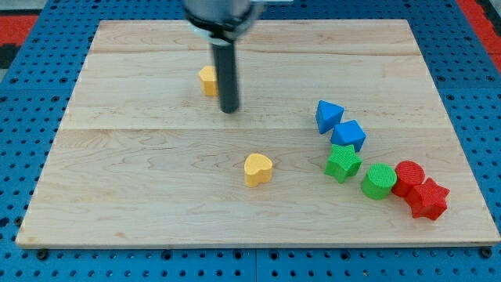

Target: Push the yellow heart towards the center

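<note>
The yellow heart (257,168) lies on the wooden board (156,196), slightly below the middle. My tip (228,110) is above and a little to the left of the heart, well apart from it. A second yellow block (207,80) sits just left of the rod, partly hidden by it, so its shape is unclear.
A chain of blocks runs down the view's right: a blue triangle (328,115), a blue block (348,135), a green star (343,163), a green cylinder (379,181), a red cylinder (408,176) and a red star (428,199). Blue pegboard surrounds the board.
</note>
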Motion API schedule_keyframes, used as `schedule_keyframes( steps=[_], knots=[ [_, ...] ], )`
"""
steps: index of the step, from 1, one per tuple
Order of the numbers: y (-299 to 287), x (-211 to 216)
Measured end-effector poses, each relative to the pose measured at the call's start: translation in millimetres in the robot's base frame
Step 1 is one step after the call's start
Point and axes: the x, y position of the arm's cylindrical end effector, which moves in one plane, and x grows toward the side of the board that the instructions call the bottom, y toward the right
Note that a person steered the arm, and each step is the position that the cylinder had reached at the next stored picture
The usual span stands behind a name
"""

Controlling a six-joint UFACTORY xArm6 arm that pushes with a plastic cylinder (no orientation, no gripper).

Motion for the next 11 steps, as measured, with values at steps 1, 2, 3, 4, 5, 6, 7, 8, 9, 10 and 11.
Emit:
schedule_keyframes(
  steps=[1, 2, 3, 4, 5, 6, 7, 8, 9, 10, 11],
  knots=[
    [63, 59],
    [44, 102],
    [-4, 135],
    [-50, 86],
    [-50, 54],
    [-33, 87],
    [13, 97],
    [3, 51],
    [-44, 17],
    [-49, 52],
    [-69, 82]
  ],
)
